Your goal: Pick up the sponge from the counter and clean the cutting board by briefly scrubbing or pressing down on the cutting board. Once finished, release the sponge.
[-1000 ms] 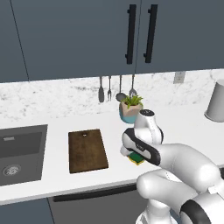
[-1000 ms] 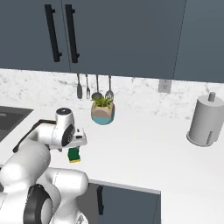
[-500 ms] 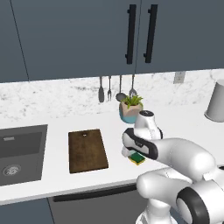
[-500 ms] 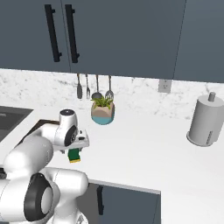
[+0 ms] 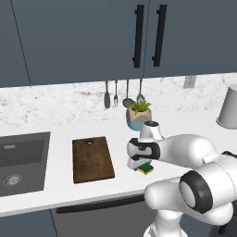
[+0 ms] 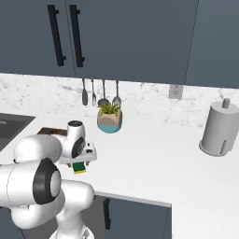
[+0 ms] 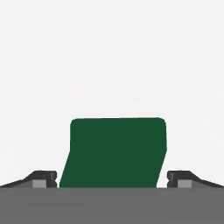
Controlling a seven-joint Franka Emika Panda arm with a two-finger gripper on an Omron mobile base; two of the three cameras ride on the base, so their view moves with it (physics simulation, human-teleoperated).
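The sponge (image 7: 114, 152) lies flat on the white table (image 5: 55, 190), green face up, directly under the gripper (image 7: 112, 178) and centred between its two fingertips (image 7: 43, 178), which stand one on each side of it with a small gap on both sides. The jaws are spread to their widest and hold nothing. In the hand view the sponge's longer side appears to run up and down, away from the gripper, so the jaws would close across its shorter width; the near end of the sponge is cut off at the bottom edge, so its full outline cannot be told. From the left base view the sponge (image 5: 146, 168) sits just beneath the hand, near the table's front edge, and the cutting board (image 5: 92, 159) lies well apart to its left, between the sponge and the sink (image 5: 18, 162). The remaining move looks like a straight descent and a squeeze.
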